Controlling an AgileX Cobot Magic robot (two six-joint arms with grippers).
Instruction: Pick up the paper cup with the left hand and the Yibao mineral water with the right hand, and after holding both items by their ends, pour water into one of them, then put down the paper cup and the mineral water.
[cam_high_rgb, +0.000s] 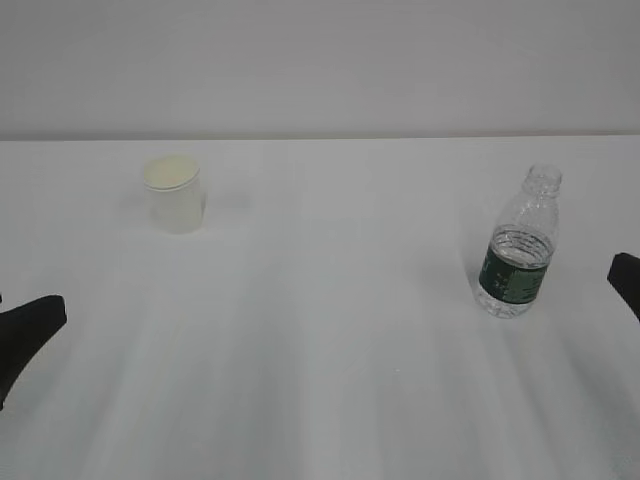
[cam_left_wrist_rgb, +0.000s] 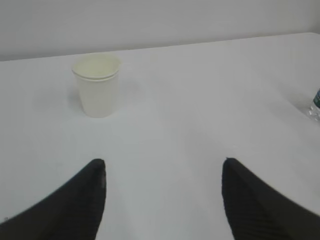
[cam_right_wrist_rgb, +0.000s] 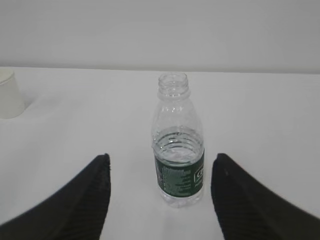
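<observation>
The cream-white paper cup (cam_high_rgb: 174, 194) (cam_left_wrist_rgb: 97, 84) stands upright on the white table at the far left. The uncapped Yibao mineral water bottle (cam_high_rgb: 518, 245) (cam_right_wrist_rgb: 178, 141), clear with a dark green label and part full, stands upright at the right. My left gripper (cam_left_wrist_rgb: 164, 162) is open and empty, well short of the cup; only a black tip (cam_high_rgb: 28, 330) of it shows at the exterior view's left edge. My right gripper (cam_right_wrist_rgb: 161, 157) is open, its fingers either side of the bottle, which stands just beyond their tips, untouched. A sliver of it (cam_high_rgb: 627, 280) shows at the right edge.
The white table (cam_high_rgb: 330, 330) runs back to a pale wall. The cup's edge (cam_right_wrist_rgb: 9, 94) shows at the left of the right wrist view, and the bottle's base (cam_left_wrist_rgb: 315, 105) at the right edge of the left wrist view.
</observation>
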